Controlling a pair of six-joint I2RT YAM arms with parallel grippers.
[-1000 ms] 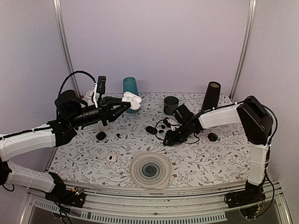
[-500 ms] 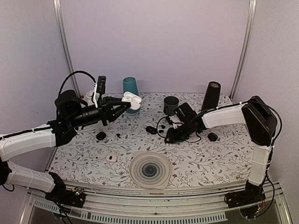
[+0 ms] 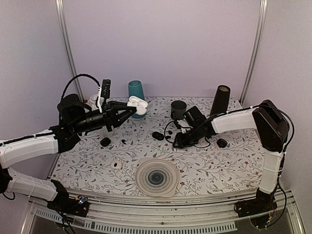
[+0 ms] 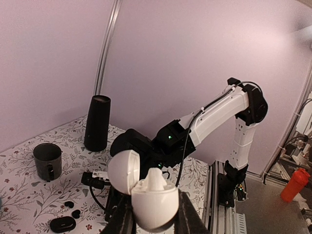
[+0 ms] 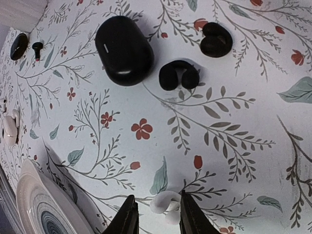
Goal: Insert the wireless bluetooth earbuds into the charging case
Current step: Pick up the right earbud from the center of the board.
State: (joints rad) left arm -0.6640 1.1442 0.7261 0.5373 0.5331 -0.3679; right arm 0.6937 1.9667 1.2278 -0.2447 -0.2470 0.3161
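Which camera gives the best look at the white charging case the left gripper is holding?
Left wrist view: the white charging case fills the foreground in the left gripper, lid open, a white earbud standing in it. Top external shows it only small at the gripper's tip; right wrist does not show it.

The white charging case (image 4: 148, 195) is sitting pinched in the left gripper (image 4: 156, 220), up off the table. Its lid is hanging open and one white earbud (image 4: 155, 179) is poking up out of it. A second white earbud (image 5: 165, 204) is lying on the flowery tabletop (image 5: 219, 146), right between the right gripper (image 5: 157, 214) fingers. A glossy black earbud (image 5: 179, 75) and another black earbud (image 5: 216, 40) are lying just beside each other farther out.
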